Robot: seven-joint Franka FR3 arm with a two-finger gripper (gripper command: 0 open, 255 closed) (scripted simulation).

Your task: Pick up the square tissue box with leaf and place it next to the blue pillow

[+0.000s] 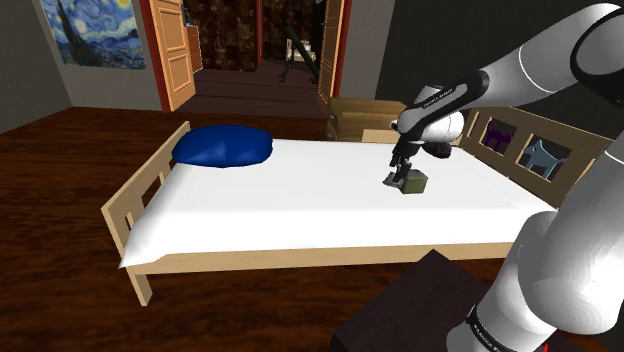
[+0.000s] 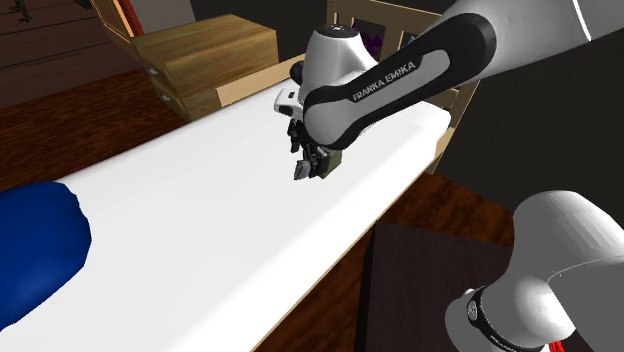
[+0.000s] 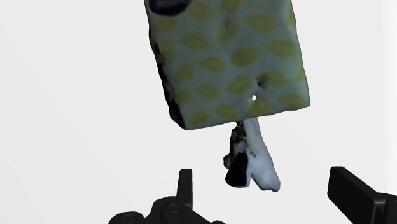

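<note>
On the white bed [image 1: 300, 215], well apart from the blue pillow [image 1: 222, 146], rests the tissue box [image 1: 414, 182], pale green with yellow-green leaf spots, a white tissue [image 3: 254, 159] poking out; the pincer [image 1: 398, 180] hangs just beside it. Its fingers stand apart, clasping nothing; the box lies beyond their tips, not between them.

wooden bed [image 1: 300, 258], dark wood floor [image 1: 60, 290], painting [image 1: 95, 30]

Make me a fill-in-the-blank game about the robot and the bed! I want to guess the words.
The pillow is coloured ____. The tissue box lies on the white ____. The gripper hovers near the box with its jaws ____.
Missing words: blue; bed; open.
</note>
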